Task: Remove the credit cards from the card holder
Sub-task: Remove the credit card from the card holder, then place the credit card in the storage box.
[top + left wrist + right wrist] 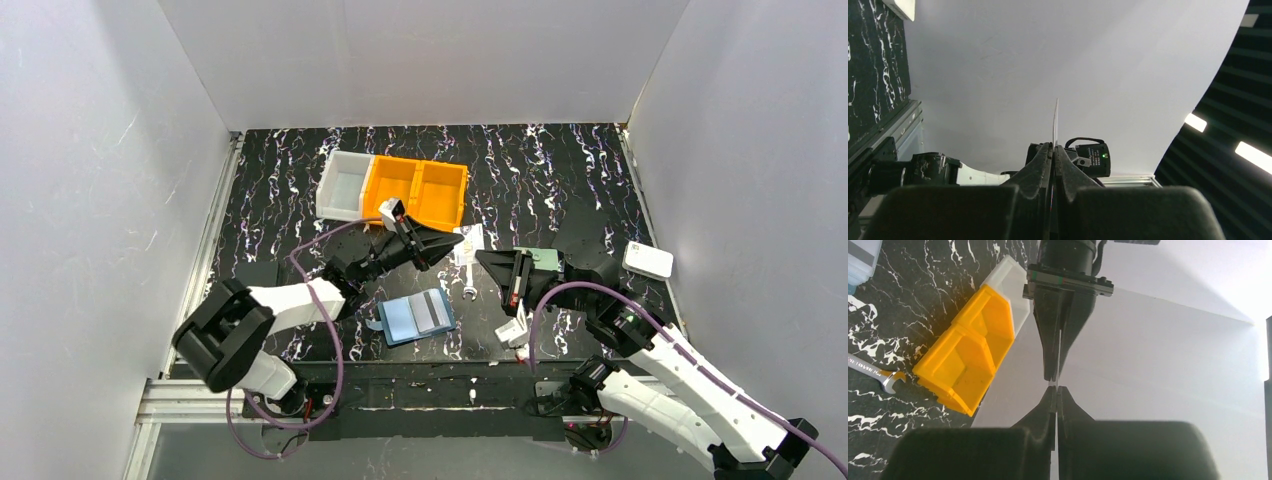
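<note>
On the black marbled table (560, 170), the card holder (400, 320) lies open, 1 grey card (432, 312) on it. Left wrist: my left gripper (1054, 149) pinches a white credit card (1056, 117) edge-on. Right wrist: my right gripper (1057, 390) is closed on the same card; next, I should set this card down, then fetch the grey one.

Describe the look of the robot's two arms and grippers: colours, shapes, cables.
The left arm and right arm have white links and black joints; a purple cable loops along each. The left gripper and right gripper are black, each tapering to a wedge.
</note>
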`<state>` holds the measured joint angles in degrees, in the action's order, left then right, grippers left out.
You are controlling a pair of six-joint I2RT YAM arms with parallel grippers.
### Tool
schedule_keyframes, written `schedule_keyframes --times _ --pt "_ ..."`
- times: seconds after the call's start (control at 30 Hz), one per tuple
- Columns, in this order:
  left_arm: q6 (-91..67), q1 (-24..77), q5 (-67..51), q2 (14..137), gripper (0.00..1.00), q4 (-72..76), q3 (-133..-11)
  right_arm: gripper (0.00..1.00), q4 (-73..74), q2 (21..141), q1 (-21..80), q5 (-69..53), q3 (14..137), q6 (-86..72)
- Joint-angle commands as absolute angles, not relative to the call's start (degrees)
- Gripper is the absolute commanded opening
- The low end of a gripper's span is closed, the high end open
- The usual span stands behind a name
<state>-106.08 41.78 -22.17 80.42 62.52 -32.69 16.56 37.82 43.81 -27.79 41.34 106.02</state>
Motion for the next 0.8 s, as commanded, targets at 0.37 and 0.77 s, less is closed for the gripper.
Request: schedule_keyframes --times 0.37,0.77 --pt "-73.9 31.3 -37.6 74.5 0.0 41.7 -34.7 0.98 42.8 38.8 44.7 -22.4 52.4 90.8" --pt "22.6 31.2 -14.4 68.4 0.0 -48.9 -67.8 0.98 41.0 52.4 41.5 -27.4 59.6 44.7"
